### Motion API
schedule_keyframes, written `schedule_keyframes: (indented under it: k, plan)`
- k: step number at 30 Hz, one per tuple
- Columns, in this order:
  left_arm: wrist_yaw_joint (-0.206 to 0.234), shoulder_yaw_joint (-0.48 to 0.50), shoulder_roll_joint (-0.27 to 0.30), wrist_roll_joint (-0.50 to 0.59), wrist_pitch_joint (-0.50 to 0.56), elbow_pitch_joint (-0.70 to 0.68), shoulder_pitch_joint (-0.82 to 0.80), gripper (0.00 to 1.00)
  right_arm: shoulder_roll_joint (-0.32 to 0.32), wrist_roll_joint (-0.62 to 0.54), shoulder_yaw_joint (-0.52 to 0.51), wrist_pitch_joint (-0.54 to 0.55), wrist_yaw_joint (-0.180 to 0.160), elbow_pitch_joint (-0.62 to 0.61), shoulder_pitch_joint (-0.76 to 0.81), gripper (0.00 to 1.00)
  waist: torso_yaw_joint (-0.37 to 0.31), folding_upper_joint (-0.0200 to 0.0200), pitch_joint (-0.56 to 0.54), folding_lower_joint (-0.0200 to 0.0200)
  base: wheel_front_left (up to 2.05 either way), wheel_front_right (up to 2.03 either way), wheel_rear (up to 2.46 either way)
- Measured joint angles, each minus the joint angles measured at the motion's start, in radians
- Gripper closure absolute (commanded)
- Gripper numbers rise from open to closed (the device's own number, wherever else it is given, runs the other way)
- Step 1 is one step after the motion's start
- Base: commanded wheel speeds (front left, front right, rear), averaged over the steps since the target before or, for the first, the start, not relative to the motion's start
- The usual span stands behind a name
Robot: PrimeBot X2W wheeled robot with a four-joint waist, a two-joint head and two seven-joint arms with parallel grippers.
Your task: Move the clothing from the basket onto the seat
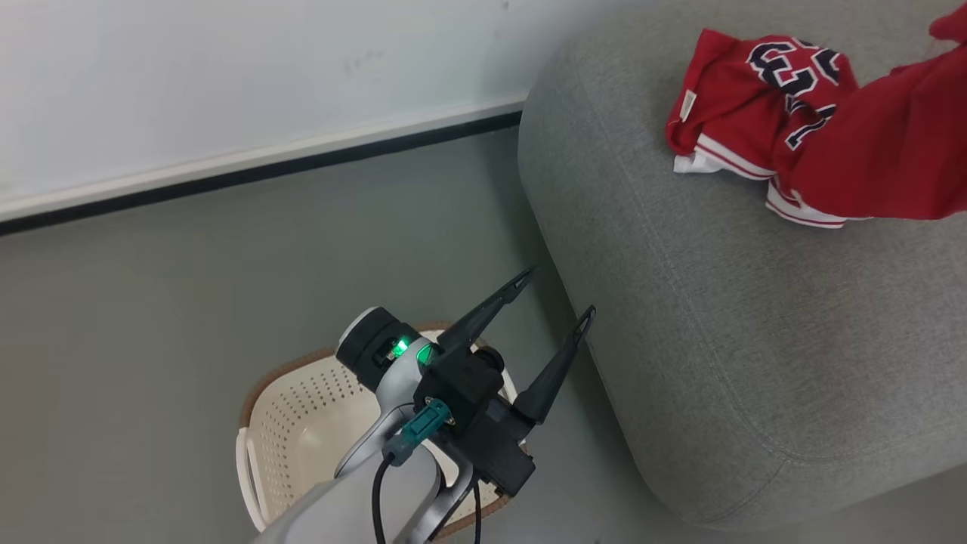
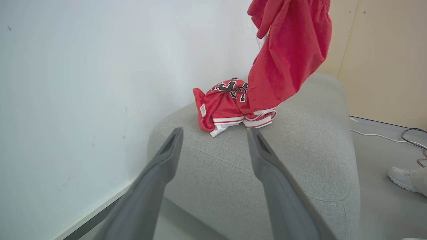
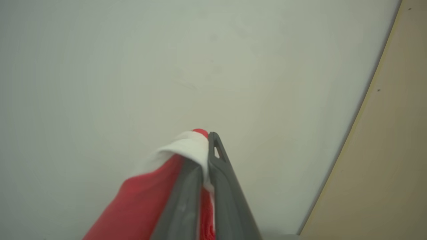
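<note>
A red jersey (image 1: 748, 91) with black numerals lies crumpled on the grey seat (image 1: 718, 317), also seen as the jersey (image 2: 222, 106) on the seat (image 2: 300, 160) in the left wrist view. A plainer red garment (image 1: 884, 151) hangs in the air over the seat, partly covering the jersey; it shows as the garment (image 2: 290, 50) hanging from above. My right gripper (image 3: 206, 146) is shut on this garment's white-trimmed edge (image 3: 186, 146). My left gripper (image 1: 555, 295) stands open and bare above the cream basket (image 1: 302, 408), beside the seat's near edge. The arm hides part of the basket's inside.
A white wall (image 1: 227, 75) with a dark skirting strip runs behind the grey floor (image 1: 151, 340). In the left wrist view a person's white shoe (image 2: 403, 178) and cables (image 2: 400, 136) lie on the floor right of the seat, before a beige panel (image 2: 383, 60).
</note>
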Motion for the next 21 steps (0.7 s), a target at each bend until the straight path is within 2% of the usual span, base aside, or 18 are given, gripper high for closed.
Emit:
schedule_keyframes:
  k: [6,11,17,18,21]
  plan:
    - [0.008,0.001,0.021,0.041,0.000,-0.062,-0.039,0.00,-0.018,-0.009,-0.046,-0.010,-0.051,0.051,-0.063,1.00,0.028,0.0000,0.088,0.0001,0.00,0.00,0.00]
    - [0.014,0.001,0.035,0.060,0.003,-0.095,-0.069,0.00,-0.015,-0.006,-0.066,-0.029,-0.077,0.115,-0.065,1.00,0.047,0.0000,0.162,0.0001,0.00,0.00,0.00]
    - [0.020,0.010,0.070,0.095,0.030,-0.128,-0.100,0.00,0.087,0.020,-0.048,-0.050,-0.089,0.164,-0.047,1.00,0.062,0.0001,0.253,0.0001,0.00,0.00,0.00]
    - [0.020,0.010,0.070,0.095,0.030,-0.128,-0.100,0.00,0.087,0.020,-0.048,-0.050,-0.089,0.164,-0.047,1.00,0.062,0.0001,0.253,0.0001,0.00,0.00,0.00]
    - [0.024,0.016,0.091,0.104,0.038,-0.132,-0.120,0.00,0.155,0.033,-0.032,-0.070,-0.090,0.228,-0.011,1.00,0.065,0.0001,0.313,0.0001,0.00,0.00,0.00]
